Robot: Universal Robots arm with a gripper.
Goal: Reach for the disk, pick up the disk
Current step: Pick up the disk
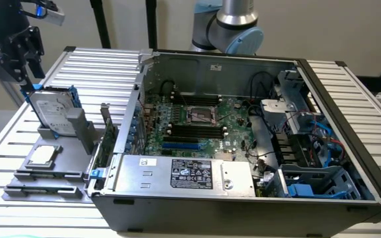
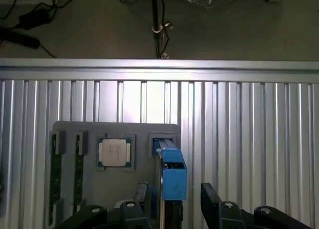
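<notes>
A slatted aluminium table [image 1: 349, 94] carries an open black computer tower [image 1: 243, 213] beside a flat grey plastic tray [image 1: 18, 191]. The rectangular silver-grey disk [image 1: 50, 111], blue-railed, stands upright in the tray's slot, its lower edge hidden and its label print unreadable. Above the tray, the black pincer [image 2: 173, 191] straddles the disk's top edge, released. A square silver chip [image 1: 43, 155] lies in the tray.

A slatted table [image 1: 97, 64] carries an open computer case [image 1: 349, 148] toward the exterior view's right, with a holder tray [image 1: 58, 173] just beside it on the exterior view's left. On the tray, the disk [image 1: 50, 111] stands on edge in a slot at the far end, and a processor chip [image 1: 43, 155] lies flat nearer the camera. The gripper [image 1: 26, 79] hangs directly above the disk, one finger to each side of its top edge.
</notes>
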